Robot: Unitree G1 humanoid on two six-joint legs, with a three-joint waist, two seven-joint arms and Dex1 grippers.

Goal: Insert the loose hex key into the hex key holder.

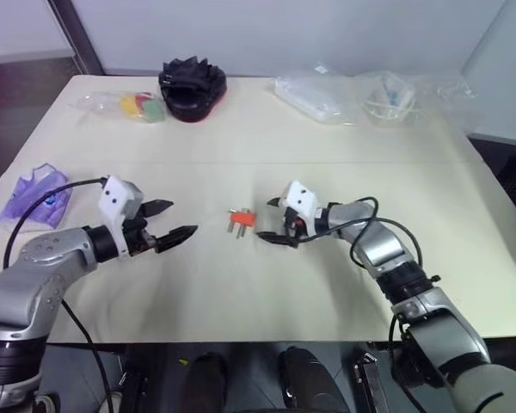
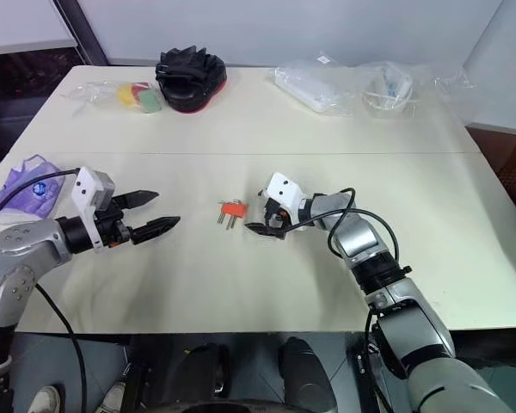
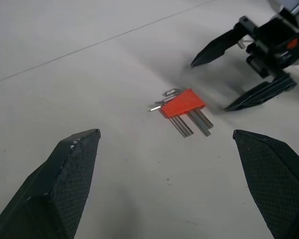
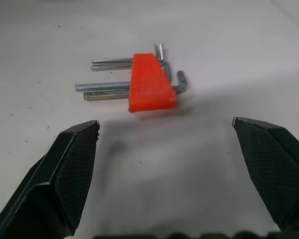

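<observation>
Nearest, at the lower left of the head views, my left gripper (image 1: 174,220) hangs over the cream table (image 1: 241,292) with its fingers spread wide and nothing between them. Right of centre, my right gripper (image 1: 279,222) is likewise fully open and empty, its tips near the hex key holder (image 1: 240,219), not touching it. That red-orange block lies flat at mid-frame between my two grippers, silver keys sticking out of it. I cannot tell the loose hex key apart from the keys bunched at the holder. Farther back, a purple bag (image 1: 36,196) sits at the left edge, and a black, red-rimmed round object (image 1: 192,86) and clear plastic bags (image 1: 344,95) lie along the top.
</observation>
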